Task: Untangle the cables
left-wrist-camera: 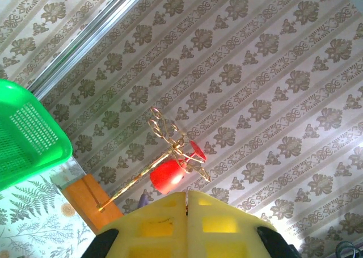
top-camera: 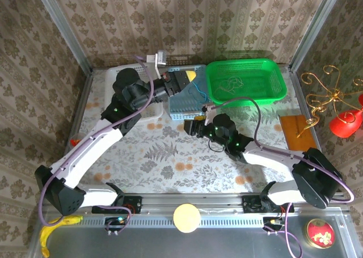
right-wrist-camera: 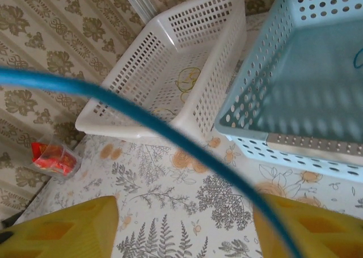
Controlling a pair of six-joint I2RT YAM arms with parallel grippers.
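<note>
So the left claw (top-camera: pixel 191 76) is pinched shut on the blue cable (right-wrist-camera: pixel 142 119), which stretches down through the gap of the wide-open right claw (right-wrist-camera: pixel 184 229); I'd close that one gently and slide along, not yank.

The left claw (top-camera: pixel 191 75) hangs above the blue basket (top-camera: pixel 182 111), a blue cable (top-camera: pixel 199 91) dangling just below it.

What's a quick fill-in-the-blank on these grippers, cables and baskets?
1. The left gripper is ___.
2. The right gripper is ___.
3. The cable running across the right wrist view is ___ in colour.
4. The tan cable lies in the ___ basket.
Missing words: shut; open; blue; green.
</note>
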